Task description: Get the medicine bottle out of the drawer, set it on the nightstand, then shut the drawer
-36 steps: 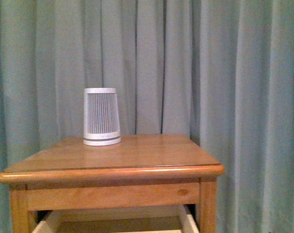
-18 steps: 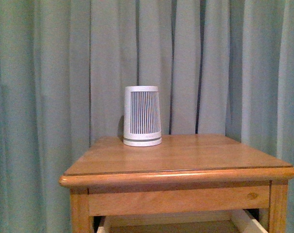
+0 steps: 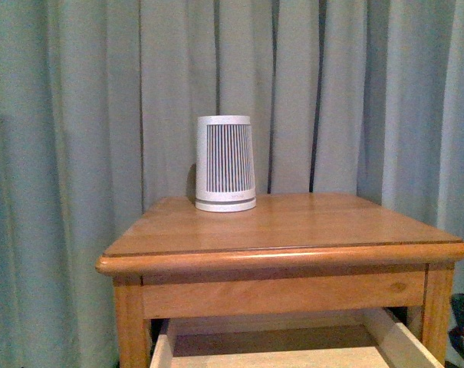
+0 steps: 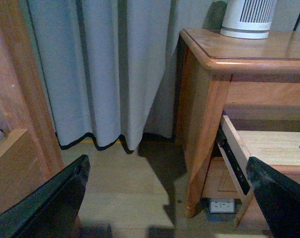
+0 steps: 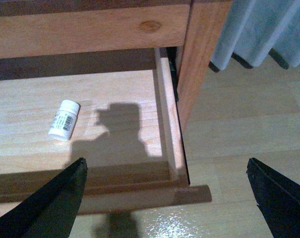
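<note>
Your right end effector [image 5: 165,163] hangs with its fingers spread wide and empty above the open honey-coloured wooden drawer [image 5: 167,124]. The tiny white cylindrical medicine bottle [image 5: 64,119] lies on its side on the drawer's pale floor, clear of the walls. Your left end effector [image 4: 167,161] is also spread and empty, beside the honey-coloured wooden nightstand [image 4: 204,99]. A white ribbed tapered cylinder [image 3: 225,163] stands upright on the nightstand's top, near the back.
</note>
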### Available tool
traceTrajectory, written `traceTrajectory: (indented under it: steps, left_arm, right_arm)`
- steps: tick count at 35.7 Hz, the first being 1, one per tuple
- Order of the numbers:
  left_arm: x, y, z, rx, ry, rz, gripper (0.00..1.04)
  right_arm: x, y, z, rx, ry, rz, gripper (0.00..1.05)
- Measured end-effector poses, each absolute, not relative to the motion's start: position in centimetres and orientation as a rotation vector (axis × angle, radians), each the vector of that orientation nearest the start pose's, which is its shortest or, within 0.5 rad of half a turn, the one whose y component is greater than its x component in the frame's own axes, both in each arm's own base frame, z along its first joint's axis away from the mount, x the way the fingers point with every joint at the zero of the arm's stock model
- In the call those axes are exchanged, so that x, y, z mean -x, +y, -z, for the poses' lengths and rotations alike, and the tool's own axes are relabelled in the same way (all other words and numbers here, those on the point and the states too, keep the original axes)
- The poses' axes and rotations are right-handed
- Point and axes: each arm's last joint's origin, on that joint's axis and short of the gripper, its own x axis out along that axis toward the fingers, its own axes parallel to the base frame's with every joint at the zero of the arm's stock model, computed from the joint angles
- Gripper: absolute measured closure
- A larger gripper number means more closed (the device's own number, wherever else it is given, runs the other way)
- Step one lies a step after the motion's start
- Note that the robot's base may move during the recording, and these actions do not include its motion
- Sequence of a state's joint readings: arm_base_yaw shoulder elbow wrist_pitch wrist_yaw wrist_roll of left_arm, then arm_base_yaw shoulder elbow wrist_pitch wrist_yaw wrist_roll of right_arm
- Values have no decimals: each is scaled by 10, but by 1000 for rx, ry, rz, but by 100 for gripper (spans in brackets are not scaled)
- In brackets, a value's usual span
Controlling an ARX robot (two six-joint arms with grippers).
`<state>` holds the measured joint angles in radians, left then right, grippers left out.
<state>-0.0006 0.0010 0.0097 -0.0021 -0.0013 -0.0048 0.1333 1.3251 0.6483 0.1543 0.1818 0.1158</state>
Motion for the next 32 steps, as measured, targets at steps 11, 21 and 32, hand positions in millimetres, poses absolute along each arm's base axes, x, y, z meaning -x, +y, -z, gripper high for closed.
traceTrajectory:
  steps: [11, 21, 32]
  left_arm:
    - [-97, 0, -167, 5, -7, -1, 7]
    - [-97, 0, -167, 5, -7, -1, 7]
    - [-97, 0, -167, 5, -7, 0, 7]
  right_arm:
    - [-322, 53, -199, -12, 600, 14, 7]
    - [-358, 86, -165, 13, 693, -35, 7]
    - [-380, 103, -136, -13, 749, -33, 7]
